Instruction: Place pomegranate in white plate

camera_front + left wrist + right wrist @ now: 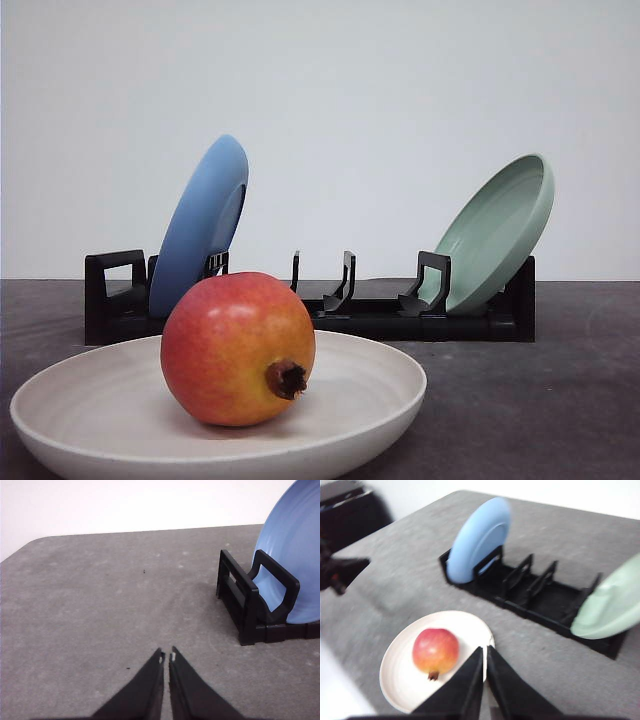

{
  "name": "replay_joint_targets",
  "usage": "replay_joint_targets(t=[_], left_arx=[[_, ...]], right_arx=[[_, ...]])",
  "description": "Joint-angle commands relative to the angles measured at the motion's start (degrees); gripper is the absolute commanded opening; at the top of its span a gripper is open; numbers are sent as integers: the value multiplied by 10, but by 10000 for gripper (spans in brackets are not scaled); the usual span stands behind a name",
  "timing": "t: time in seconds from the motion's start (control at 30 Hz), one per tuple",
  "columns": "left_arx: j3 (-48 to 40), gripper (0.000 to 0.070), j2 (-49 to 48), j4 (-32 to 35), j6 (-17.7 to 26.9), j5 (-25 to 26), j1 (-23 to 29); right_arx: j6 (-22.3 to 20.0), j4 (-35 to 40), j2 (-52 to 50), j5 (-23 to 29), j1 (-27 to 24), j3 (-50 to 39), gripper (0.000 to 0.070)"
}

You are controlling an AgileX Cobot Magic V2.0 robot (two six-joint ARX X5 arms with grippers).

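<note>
red-to-yellow pomegranate (238, 348), off-white plate (90, 400); blue plate (200, 225), pale green plate (497, 232), black rack (115, 300)

A black rack (330, 315) stands on the grey desk (560, 400). A blue plate (200, 225) leans upright in its left end; a pale green plate (495, 235) leans tilted at its right end. The middle slots between them hold nothing.

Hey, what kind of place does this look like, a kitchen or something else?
Likely a staged test bench, not a kitchen: a bare grey table against a plain white wall, holding just a black dish rack with two plates, plus a white plate holding a pomegranate.
</note>
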Motion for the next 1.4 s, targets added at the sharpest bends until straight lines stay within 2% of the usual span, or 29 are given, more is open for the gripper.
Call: replay_joint_targets(t=[0.0,0.07,0.17,0.27,0.4,0.53,0.67,0.9,1.07,1.37], left_arx=[[-6,0,-1,-3,-5,1,1],[-6,0,-1,-3,-5,1,1],[-6,0,-1,-3,-5,1,1],[-5,0,-1,-3,-5,1,1],[-5,0,-1,-3,-5,1,1],[-5,0,-1,-3,-5,1,1],[-5,0,-1,-3,-5,1,1],[-5,0,-1,-3,-5,1,1],[-5,0,-1,-3,-5,1,1],[-5,0,-1,-3,-5,1,1]], right_arx=[[-4,7,-9,-29,-47,2,3],[-14,10,-22,-29,-111,-2,3],[-79,36,-44,5,-195,-31,3],[-127,125,-69,29,-262,-102,3],[-135,277,-109,32,-332,-223,3],[-141,351,-144,32,-380,-316,3],[-144,353,-172,33,-402,-368,3],[-143,351,-209,36,-408,-421,3],[-143,292,-225,36,-408,-425,3],[-141,299,-225,36,-408,-425,3]])
